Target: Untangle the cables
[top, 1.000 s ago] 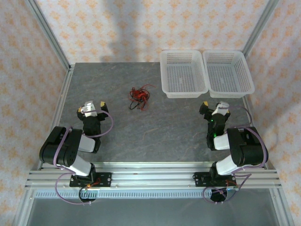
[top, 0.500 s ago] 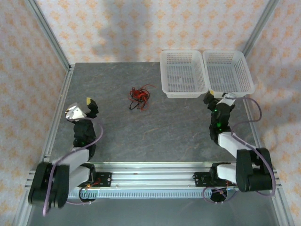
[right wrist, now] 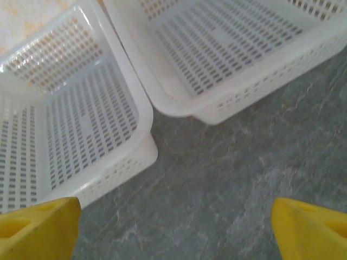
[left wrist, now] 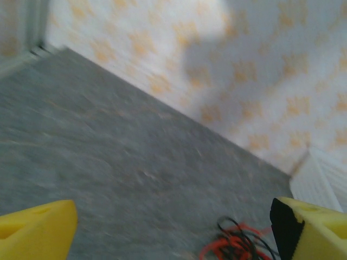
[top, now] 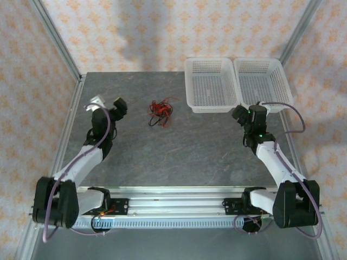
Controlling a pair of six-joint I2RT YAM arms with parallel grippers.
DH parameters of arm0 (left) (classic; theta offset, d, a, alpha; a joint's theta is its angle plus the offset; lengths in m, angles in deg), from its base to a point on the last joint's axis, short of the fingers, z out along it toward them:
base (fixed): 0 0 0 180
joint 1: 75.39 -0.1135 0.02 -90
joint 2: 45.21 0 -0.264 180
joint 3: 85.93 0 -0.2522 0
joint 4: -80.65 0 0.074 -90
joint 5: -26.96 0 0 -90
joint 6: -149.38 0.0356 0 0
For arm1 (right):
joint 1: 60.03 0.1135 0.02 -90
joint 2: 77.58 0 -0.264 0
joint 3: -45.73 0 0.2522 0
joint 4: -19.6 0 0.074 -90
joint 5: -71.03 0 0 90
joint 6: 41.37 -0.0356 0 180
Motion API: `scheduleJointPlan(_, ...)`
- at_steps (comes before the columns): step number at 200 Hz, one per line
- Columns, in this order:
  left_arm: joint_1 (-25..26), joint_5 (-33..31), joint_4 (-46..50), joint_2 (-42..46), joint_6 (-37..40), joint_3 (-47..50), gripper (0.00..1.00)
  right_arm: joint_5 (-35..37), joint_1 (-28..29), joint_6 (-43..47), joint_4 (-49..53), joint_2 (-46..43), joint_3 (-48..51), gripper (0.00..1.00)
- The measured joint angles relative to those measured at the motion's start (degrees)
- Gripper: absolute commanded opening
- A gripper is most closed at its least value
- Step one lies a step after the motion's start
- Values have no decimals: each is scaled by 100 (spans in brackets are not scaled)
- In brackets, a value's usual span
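Cables (top: 160, 111): one small knot of red and black wire lying on the grey table (top: 179, 154), mid-back, just left of the two white mesh baskets. Strands are looped through one another and nothing is pulled free yet.
Left gripper (top: 116, 106): raised above the table's left side, well apart from the clump and angled toward it. Its yellow fingertips (left wrist: 32, 230) are spread wide with nothing between them. The blurry wrist view catches the red-and-black tangle low down, nearer the right-hand finger.
Right gripper (top: 241, 114): parked at the near edge of the baskets, around where the left basket (top: 188, 86) meets the right basket (top: 287, 89). Jaws are splayed and empty, and it is looking straight into the mesh, not at the wires.
Step in hand: the reach, by my reading. Both arms are out over the table, no contact made, and untangling proper hasn't begun.
Next move, left: likely close in on the clump, drop low and pinch a single outlying loop rather than the whole bundle.
Next move, right: it needs to swing away from the baskets toward the knot and take a different strand, ideally the other colour, so the two can draw apart.
Watch for: thin, springy wire. A grab at the middle would probably lift the knot whole instead of opening it.
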Motion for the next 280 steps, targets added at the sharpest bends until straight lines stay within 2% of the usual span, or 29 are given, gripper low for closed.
scheduleJointPlan(40, 542, 841, 636, -1757, -157, -1482, 97, -293, 87, -101, 706, 0, -59, 90)
scheduleJointPlan(94, 601, 1515, 1217, -3766, -195, -3134, 98, -505, 162, -103, 1108, -2, -59, 90)
scheduleJointPlan(124, 629, 1720, 1453, -4360, -179, -3644, 98, -551, 199, -103, 1244, -17, -61, 90)
scheduleJointPlan(148, 743, 1799, 1639, -4435, -142, -3657, 98, -570, 225, -103, 1325, -33, -61, 90)
scheduleJointPlan(168, 855, 1818, 1707, -4452, -79, -3654, 93, -597, 275, -103, 1377, -33, -92, 90)
scheduleJointPlan(198, 911, 1808, 1731, -4498, -24, -3604, 79, -634, 396, -105, 1408, 24, -201, 90)
scheduleJointPlan(246, 907, 1646, 1746, -4739, 122, -3595, 42, -713, 588, -170, 1419, 76, -221, 89)
scheduleJointPlan(280, 907, 1637, 1427, -4780, 155, -3390, 8, -855, 846, -365, 1421, 74, -221, 89)
